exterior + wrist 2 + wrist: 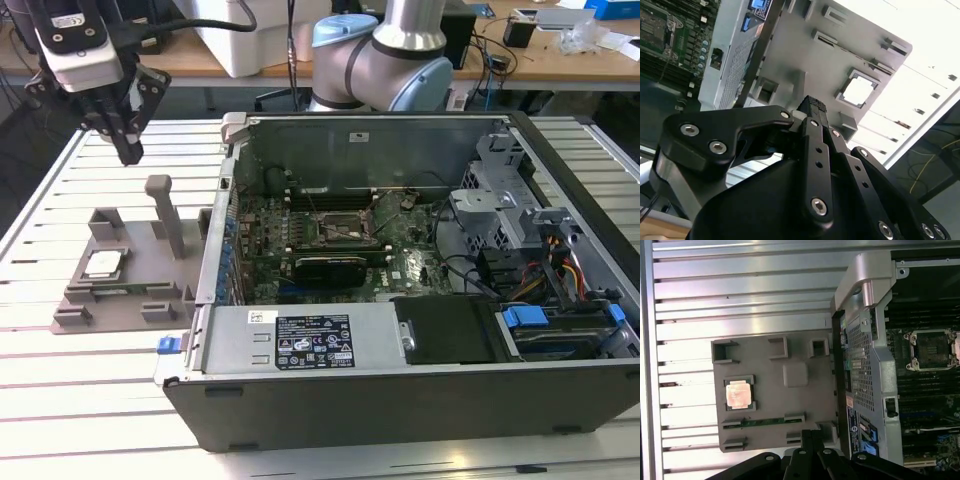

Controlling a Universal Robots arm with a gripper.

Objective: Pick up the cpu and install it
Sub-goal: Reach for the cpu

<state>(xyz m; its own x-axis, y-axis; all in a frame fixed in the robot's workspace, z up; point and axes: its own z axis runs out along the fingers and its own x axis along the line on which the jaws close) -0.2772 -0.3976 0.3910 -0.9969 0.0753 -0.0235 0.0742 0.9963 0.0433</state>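
Currently the gripper is hovering closed and empty, high above the grey tray; the cpu is lying flat in the tray's recess.

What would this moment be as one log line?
black gripper: shut, empty, above grey plastic tray | small silver-topped square cpu: in tray | motherboard socket: empty

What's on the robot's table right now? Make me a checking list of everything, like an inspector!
Surface: slatted metal table.
Job's things: cpu lies in the grey tray; the socket in the open computer case looks empty.
Clutter: thin green board slotted in the tray.
Grippers: gripper shut, holding nothing, hanging above the tray.
Cables: coloured wires inside the case.
Surroundings: desks behind the table.
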